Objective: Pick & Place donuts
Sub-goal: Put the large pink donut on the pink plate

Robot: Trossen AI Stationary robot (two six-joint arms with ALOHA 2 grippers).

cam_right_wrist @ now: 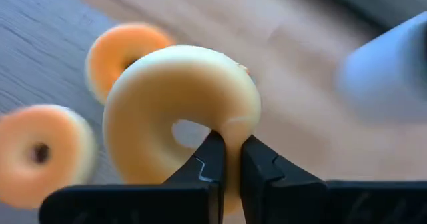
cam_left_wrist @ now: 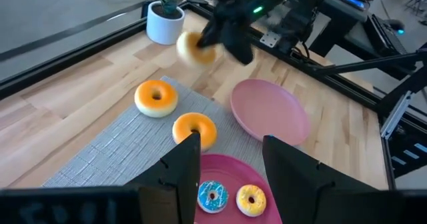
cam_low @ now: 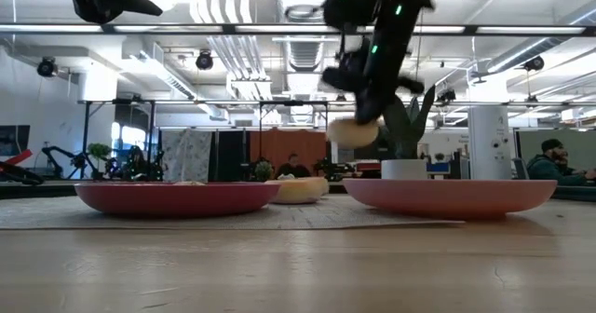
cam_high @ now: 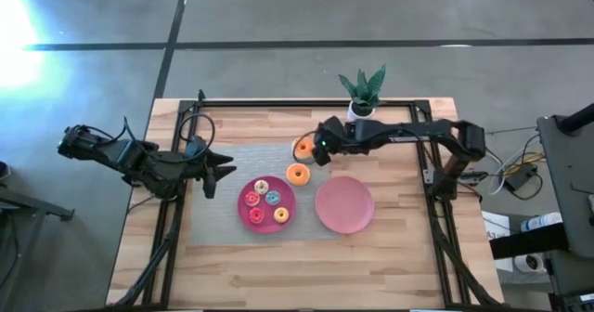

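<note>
My right gripper (cam_high: 316,151) hangs above the grey mat's far part, shut on a pale yellow donut (cam_right_wrist: 180,111), which the low view shows lifted clear (cam_low: 354,131). Two orange donuts (cam_high: 303,149) (cam_high: 297,174) lie flat on the mat below and beside it. Several small iced donuts, among them a blue one (cam_left_wrist: 213,196) and a yellow one (cam_left_wrist: 251,199), rest on the magenta plate (cam_high: 247,217). The pink plate (cam_high: 344,203) to its right holds nothing. My left gripper (cam_left_wrist: 230,159) is open, waiting above the mat's left edge (cam_high: 218,171). My right gripper pinches the pale donut's ring wall (cam_right_wrist: 230,134) between its two fingers, one fingertip (cam_right_wrist: 212,151) at the hole and the other (cam_right_wrist: 257,159) on the outer side. The donut is lifted clear of the table and lies tilted in the hold.
A potted plant (cam_high: 362,94) in a white pot stands at the table's far edge, just behind the right gripper. A black frame rail (cam_high: 278,105) runs around the tabletop. Bare wood (cam_high: 306,266) lies toward the near edge.
</note>
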